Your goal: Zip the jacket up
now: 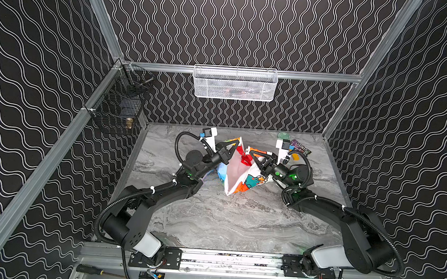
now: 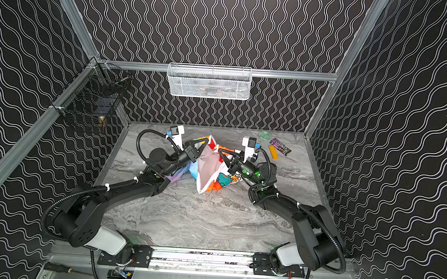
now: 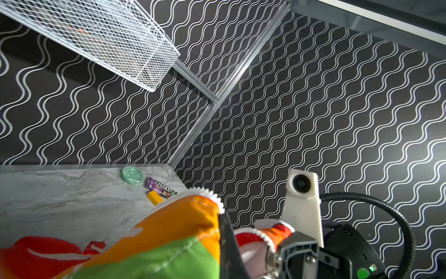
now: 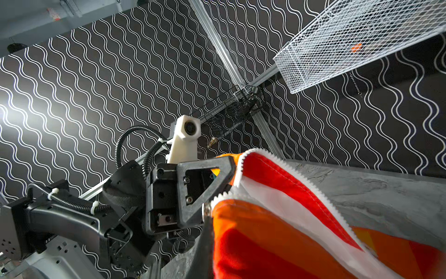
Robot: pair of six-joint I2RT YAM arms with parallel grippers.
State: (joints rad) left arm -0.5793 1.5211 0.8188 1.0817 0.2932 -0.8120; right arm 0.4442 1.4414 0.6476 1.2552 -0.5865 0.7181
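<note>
Jacket [image 1: 235, 172] hangs between left tool [image 1: 234, 145] and right tool [image 1: 251, 154], both pinching its edges.

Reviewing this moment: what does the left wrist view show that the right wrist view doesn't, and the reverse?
Left wrist only: a green lid, a purple wrapper and a yellow block. Right wrist only: the black wire basket and a small chain hanging under the white mesh basket. Both: that basket, the jacket, its white zipper teeth and the marble table.
</note>
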